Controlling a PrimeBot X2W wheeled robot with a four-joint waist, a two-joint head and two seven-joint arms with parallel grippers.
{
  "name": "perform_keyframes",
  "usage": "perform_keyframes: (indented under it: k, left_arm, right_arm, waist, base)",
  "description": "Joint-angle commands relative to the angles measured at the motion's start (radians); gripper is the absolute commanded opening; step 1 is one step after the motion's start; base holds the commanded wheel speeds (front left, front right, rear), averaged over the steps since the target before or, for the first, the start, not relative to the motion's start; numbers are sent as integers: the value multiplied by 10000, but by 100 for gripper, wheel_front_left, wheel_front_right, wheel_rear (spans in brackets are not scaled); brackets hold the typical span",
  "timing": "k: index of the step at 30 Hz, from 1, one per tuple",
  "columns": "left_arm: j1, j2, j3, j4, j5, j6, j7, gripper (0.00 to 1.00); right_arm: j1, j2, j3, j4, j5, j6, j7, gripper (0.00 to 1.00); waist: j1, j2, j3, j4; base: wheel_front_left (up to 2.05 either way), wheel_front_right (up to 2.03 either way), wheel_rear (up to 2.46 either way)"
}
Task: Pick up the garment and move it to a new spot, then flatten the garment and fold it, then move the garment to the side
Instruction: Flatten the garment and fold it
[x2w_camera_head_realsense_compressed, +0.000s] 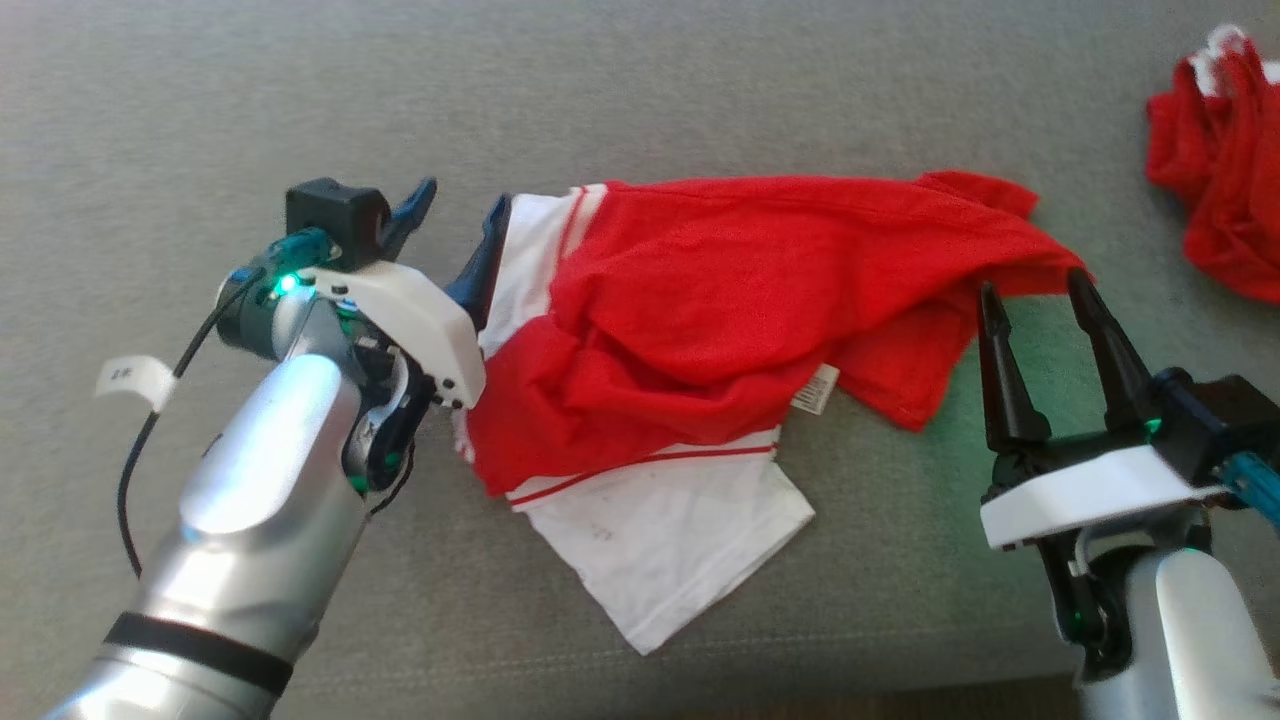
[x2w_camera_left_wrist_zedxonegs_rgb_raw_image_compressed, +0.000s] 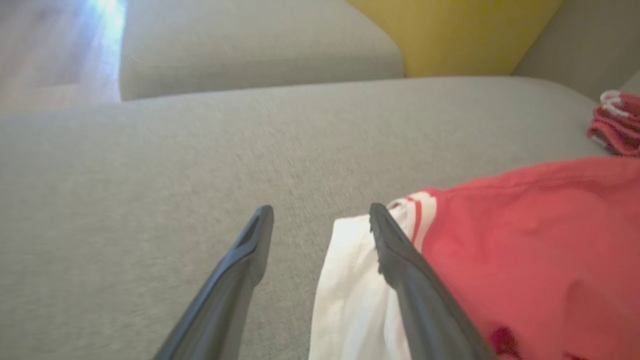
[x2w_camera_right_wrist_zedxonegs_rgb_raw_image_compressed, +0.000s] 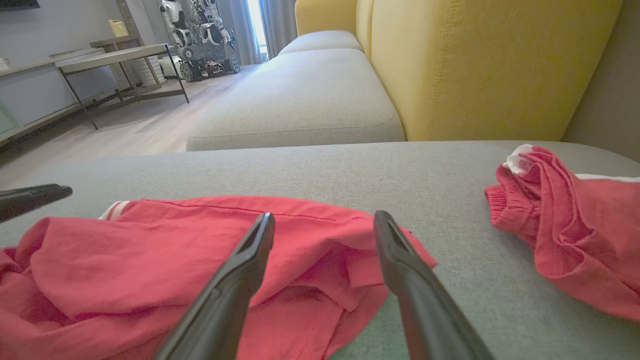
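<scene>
Left hand (x2w_camera_head_realsense_compressed: 462, 215) and right hand (x2w_camera_head_realsense_compressed: 1035, 285) gape empty; pinching the crumpled garment (x2w_camera_head_realsense_compressed: 700, 290) may catch several layers, preventing flattening.

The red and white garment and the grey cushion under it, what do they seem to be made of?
The garment: thin, soft cloth, probably a cotton-type knit, matte; it crumples into loose folds and has a sewn-in label. The cushion: coarse woven upholstery fabric, matte and slightly flecked, likely over foam, judging by its rounded edges in the right wrist view.
</scene>
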Motion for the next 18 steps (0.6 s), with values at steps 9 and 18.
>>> perform_keyframes:
  k: [9, 18]
  left_arm:
    - [-870, -209, -31, 2566, -697, -965, 1151, 100]
    - [-1349, -181, -167, 3092, -367, -839, 18, 0]
  right_arm:
    - [-375, -43, 207, 126, 163, 37, -353, 100]
    - [-528, -43, 201, 213, 35, 37, -327, 100]
  waist:
    - [0, 0, 395, -426]
    - [0, 0, 261, -369]
  base:
    - [0, 0, 0]
    - [0, 0, 0]
